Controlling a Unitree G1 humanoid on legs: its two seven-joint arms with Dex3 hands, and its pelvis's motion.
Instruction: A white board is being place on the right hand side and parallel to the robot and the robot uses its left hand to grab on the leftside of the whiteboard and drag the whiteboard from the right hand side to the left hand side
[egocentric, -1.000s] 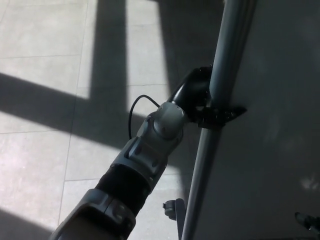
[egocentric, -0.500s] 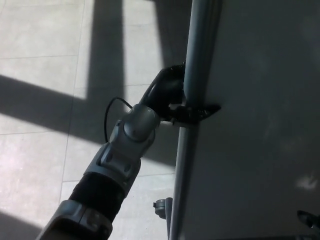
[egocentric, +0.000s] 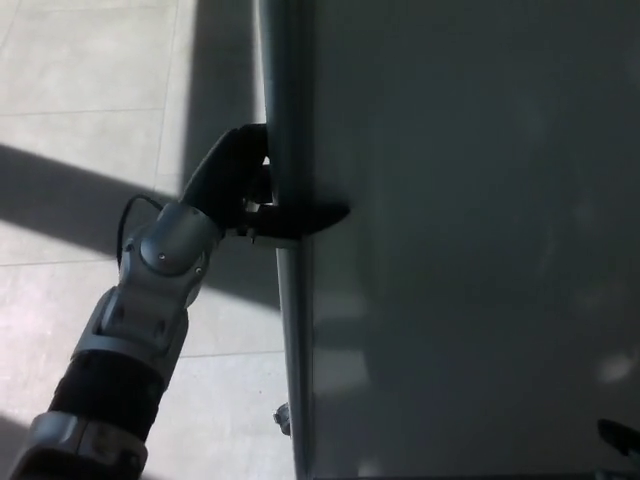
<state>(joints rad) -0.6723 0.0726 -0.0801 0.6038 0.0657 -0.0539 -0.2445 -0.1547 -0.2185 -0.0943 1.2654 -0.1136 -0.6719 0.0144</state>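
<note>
Pale floor tiles (egocentric: 90, 70) fill the left portion of the head view, crossed by broad dark shadow bands and sunlit patches; thin grout lines divide the tiles. Whiteboard (egocentric: 470, 240): occupies the centre and right of the view, its grey surface shaded, running from top edge to bottom edge; its left frame post (egocentric: 285, 120) stands as a rounded vertical bar along the board's left margin. Left hand (egocentric: 250, 195): black, closed on the left frame post, with one finger (egocentric: 315, 215) reaching across onto the board face and the rest of the hand on the outer side of the post. Left forearm (egocentric: 150, 290): grey segmented casing rising from the lower left corner to the wrist; a thin black cable (egocentric: 125, 215) loops beside the wrist. Right hand: only a dark tip visible at the lower right edge of the view.
</note>
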